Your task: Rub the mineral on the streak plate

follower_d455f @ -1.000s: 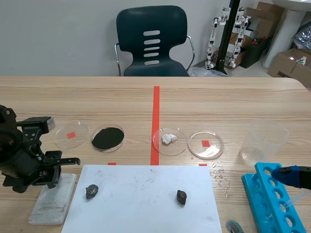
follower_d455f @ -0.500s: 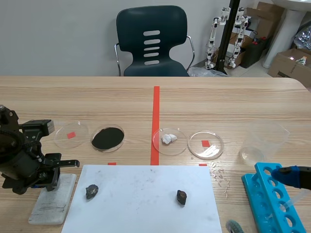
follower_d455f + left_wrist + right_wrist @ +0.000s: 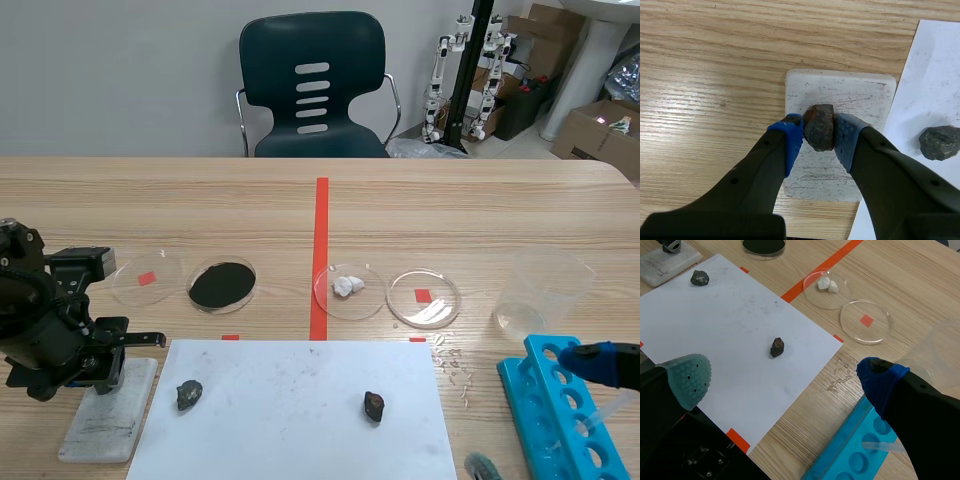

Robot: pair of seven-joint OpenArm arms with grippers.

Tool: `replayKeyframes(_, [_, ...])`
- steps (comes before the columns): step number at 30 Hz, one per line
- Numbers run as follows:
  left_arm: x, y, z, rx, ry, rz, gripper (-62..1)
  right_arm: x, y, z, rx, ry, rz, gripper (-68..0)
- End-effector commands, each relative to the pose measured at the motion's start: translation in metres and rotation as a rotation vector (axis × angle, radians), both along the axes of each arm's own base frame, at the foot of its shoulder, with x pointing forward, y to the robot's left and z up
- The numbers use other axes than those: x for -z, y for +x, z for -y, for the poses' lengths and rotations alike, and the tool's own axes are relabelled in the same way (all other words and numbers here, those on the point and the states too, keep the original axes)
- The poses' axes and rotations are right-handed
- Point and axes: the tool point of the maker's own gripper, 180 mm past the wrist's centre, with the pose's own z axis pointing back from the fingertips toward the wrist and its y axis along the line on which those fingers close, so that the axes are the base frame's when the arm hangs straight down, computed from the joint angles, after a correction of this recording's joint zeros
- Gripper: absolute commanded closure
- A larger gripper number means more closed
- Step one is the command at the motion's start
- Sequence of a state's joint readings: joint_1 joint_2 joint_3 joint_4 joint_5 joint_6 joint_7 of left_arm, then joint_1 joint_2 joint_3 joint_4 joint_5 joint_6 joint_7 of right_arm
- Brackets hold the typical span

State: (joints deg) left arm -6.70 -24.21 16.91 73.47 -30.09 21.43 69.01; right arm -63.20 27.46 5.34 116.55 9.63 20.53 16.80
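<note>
The white streak plate (image 3: pixel 837 132) lies on the wood at the table's front left (image 3: pixel 108 410), marked with faint scratches. My left gripper (image 3: pixel 818 132) is shut on a reddish-brown mineral (image 3: pixel 819 127), which is pressed against the plate's middle. In the scene view the left gripper (image 3: pixel 95 370) stands over the plate's far end and hides the mineral. My right gripper (image 3: pixel 785 377) is open with nothing between its fingers, low at the front right (image 3: pixel 600 362) above the blue rack.
A white paper sheet (image 3: pixel 290 410) carries two dark rocks (image 3: pixel 188 394) (image 3: pixel 373 405). Behind it stand petri dishes: one with black powder (image 3: pixel 221 284), one with white lumps (image 3: pixel 348 286), two with nothing in them. A clear beaker (image 3: pixel 540 290) and blue tube rack (image 3: pixel 555 420) sit right.
The left arm has come down slightly over the streak plate, still holding the mineral. The right arm has not moved.
</note>
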Motion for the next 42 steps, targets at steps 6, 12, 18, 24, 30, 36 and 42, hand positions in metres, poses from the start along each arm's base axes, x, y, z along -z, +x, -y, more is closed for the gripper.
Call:
replayKeyframes(6, [0.002, 0.0, 0.019, 0.013, -0.107, 0.007, -11.9, -0.009, 0.005, -0.002, -0.002, 0.019, 0.033, -61.0])
replayKeyframes(12, [0.0, 0.003, 0.027, 0.046, -0.148, 0.021, -11.9, -0.009, 0.005, -0.002, -0.002, 0.019, 0.033, -61.0])
replayKeyframes(18, [0.0, 0.003, 0.032, 0.066, -0.172, 0.023, -11.9, -0.009, 0.005, -0.002, -0.002, 0.019, 0.033, -61.0])
replayKeyframes(24, [0.002, 0.001, 0.007, 0.022, -0.037, 0.007, -11.9, -0.009, 0.005, -0.002, -0.002, 0.019, 0.033, -61.0])
replayKeyframes(30, [0.0, 0.003, -0.012, -0.014, 0.06, 0.024, -11.9, -0.009, 0.005, -0.002, -0.002, 0.019, 0.033, -61.0])
replayKeyframes(36, [0.002, 0.002, -0.003, -0.004, 0.011, 0.022, -11.9, -0.009, 0.005, -0.002, -0.002, 0.019, 0.033, -61.0])
replayKeyframes(42, [0.0, 0.005, 0.03, 0.058, -0.159, 0.041, -11.9, -0.009, 0.005, -0.002, -0.002, 0.019, 0.033, -61.0])
